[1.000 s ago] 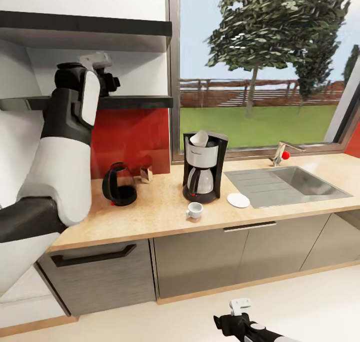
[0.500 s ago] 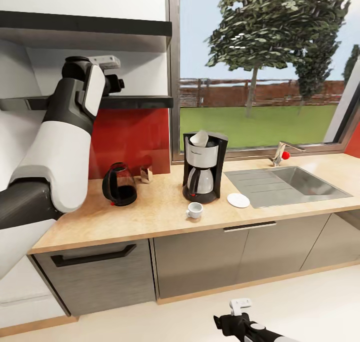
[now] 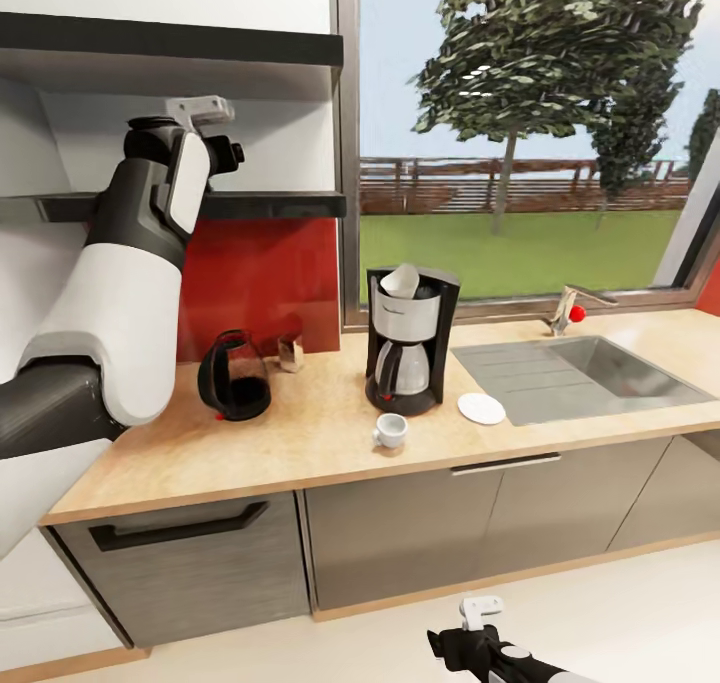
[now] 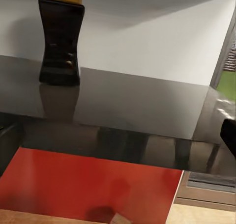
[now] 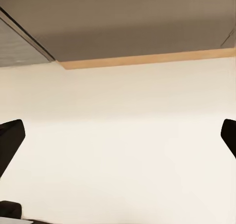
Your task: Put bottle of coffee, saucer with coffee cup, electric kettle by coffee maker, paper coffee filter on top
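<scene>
The bottle of coffee (image 4: 61, 42), dark with a yellow cap, stands upright on the glossy black shelf (image 4: 137, 106). My left gripper (image 3: 226, 150) is raised to shelf height, open, with the bottle ahead of it and apart from its fingers (image 4: 8, 145). On the countertop (image 3: 300, 433) the black coffee maker (image 3: 410, 341) carries a white paper filter (image 3: 400, 281). A white cup (image 3: 390, 429) sits in front of it, a white saucer (image 3: 481, 408) to its right, and a dark kettle (image 3: 235, 375) to its left. My right gripper (image 3: 481, 618) hangs low and open over the floor.
A small brown container (image 3: 291, 351) stands against the red backsplash beside the kettle. The sink (image 3: 570, 368) and faucet (image 3: 566, 309) take up the counter's right end under the window. An upper shelf (image 3: 170, 48) sits above my left arm. Cabinet fronts (image 5: 118, 22) face my right gripper.
The head camera has shifted, so the whole counter sits slightly lower. My left arm swung right and rose a little along the shelf. The right arm has stayed still.
</scene>
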You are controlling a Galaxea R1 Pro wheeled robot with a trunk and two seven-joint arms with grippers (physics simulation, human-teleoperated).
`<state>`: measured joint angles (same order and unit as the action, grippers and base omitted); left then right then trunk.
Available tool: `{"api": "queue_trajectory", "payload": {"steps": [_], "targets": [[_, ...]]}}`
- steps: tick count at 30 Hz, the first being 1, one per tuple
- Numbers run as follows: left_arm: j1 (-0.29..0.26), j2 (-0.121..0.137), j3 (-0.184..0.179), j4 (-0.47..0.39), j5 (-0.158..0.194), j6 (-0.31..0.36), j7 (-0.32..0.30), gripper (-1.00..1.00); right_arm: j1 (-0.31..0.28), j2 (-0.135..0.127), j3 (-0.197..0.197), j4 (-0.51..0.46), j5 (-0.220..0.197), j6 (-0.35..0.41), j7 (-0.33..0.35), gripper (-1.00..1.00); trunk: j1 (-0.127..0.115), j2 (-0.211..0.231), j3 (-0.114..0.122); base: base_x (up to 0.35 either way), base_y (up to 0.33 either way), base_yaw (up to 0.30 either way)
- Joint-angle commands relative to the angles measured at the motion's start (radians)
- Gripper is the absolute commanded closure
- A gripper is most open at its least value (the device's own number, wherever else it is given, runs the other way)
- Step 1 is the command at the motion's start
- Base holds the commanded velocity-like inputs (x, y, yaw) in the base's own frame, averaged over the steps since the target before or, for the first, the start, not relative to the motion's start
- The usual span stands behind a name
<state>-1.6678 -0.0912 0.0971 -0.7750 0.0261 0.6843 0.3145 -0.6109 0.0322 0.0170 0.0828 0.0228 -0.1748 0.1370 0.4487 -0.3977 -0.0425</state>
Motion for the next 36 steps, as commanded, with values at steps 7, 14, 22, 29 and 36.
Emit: {"api": "queue_trajectory", "payload": {"steps": [7,14,22,29,36], "targets": [[-0.001,-0.001,0.003,-0.014,0.003,0.004,0.006,-1.00,-0.002,0.000,0.001,0.005,0.003,-0.008,0.001,-1.00,0.001,-0.002,0.004,0.118,0.000,0.000],[-0.007,0.015,0.007,-0.005,0.005,0.017,0.008,-1.00,-0.002,0.000,0.001,0.006,0.003,-0.008,0.002,-1.00,0.001,-0.002,0.016,0.003,0.000,0.000],[-0.132,0.033,0.007,0.120,0.004,0.126,0.005,-1.00,0.004,0.000,0.001,0.010,0.003,0.015,0.008,-1.00,0.001,-0.002,0.029,0.000,0.000,0.000],[-0.170,0.033,0.003,0.153,0.003,0.128,0.003,-1.00,0.008,0.000,0.001,0.011,0.003,0.032,0.008,-1.00,0.001,-0.002,0.040,0.000,0.000,0.000],[-0.167,0.063,-0.003,0.152,-0.028,0.102,0.003,-1.00,0.008,0.000,0.001,0.010,0.003,0.032,0.008,-1.00,0.001,-0.002,0.052,0.000,0.000,0.000]]}}
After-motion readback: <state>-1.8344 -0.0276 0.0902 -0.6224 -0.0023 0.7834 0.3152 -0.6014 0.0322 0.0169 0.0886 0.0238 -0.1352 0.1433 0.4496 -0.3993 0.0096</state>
